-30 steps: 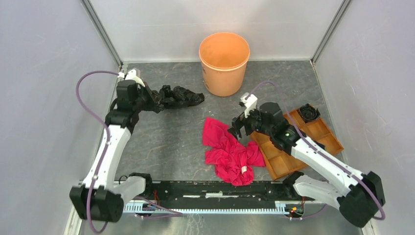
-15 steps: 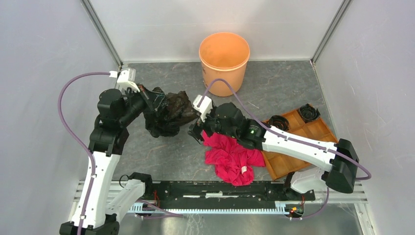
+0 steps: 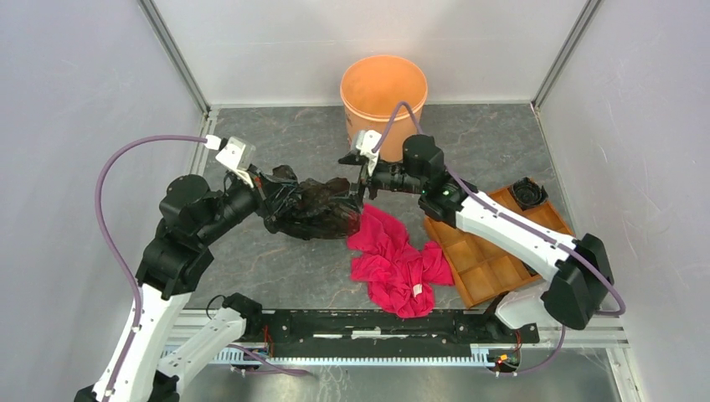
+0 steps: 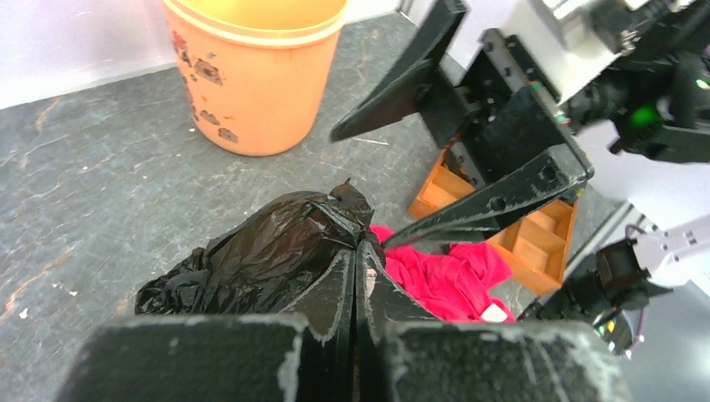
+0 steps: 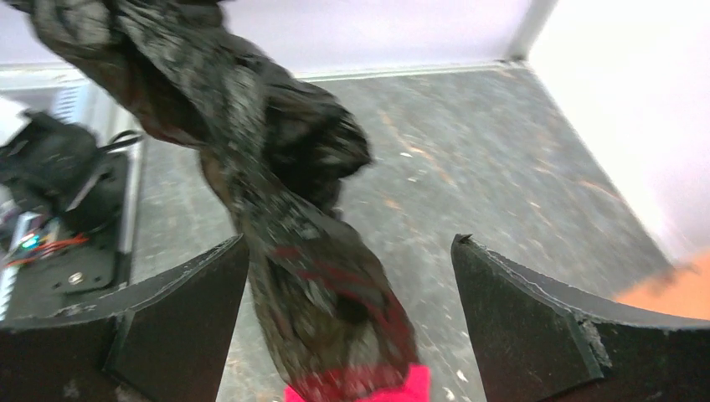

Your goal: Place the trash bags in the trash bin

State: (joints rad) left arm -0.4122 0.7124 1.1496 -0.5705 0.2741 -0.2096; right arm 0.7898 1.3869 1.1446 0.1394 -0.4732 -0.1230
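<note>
1. From the top view: Left pincer (image 3: 266, 194) is clamped tight on one end of the black trash bag (image 3: 314, 213). The bag is a shiny, crumpled bunch that stretches from that pincer toward the right. It is over the middle of the gray bench (image 3: 276, 268), not in the trash bin (image 3: 381, 84). The bin is round and orange and stands upright at the far side, well apart from the bag. The right pincer (image 3: 362, 186) is at the bag's other end with its jaws wide apart, holding nothing. A red cloth (image 3: 393, 260) lies crumpled just beside the bag, on the near side. An orange-brown tray (image 3: 477, 272) with little boxes lies to the right, partly under the right arm.

2. From the left wrist view: The left pincer (image 4: 358, 251) has its two fingers pressed together, with the black bag (image 4: 268, 251) pinched between them. The bag bunches up in front of the fingers. The right pincer (image 4: 360, 188) points at it from the other side, spread wide. The bin (image 4: 259, 92) stands behind, and the red cloth (image 4: 444, 276) and the tray (image 4: 536, 243) are off to the right.

3. From the right wrist view: The right pincer (image 5: 350, 243) is spread wide. The black bag (image 5: 276, 184) hangs down in the gap, close by one finger. I cannot tell if it touches that finger. A bit of red cloth (image 5: 360, 389) shows at the bottom. A bit of the orange bin (image 5: 678, 293) shows at the right edge.
</note>
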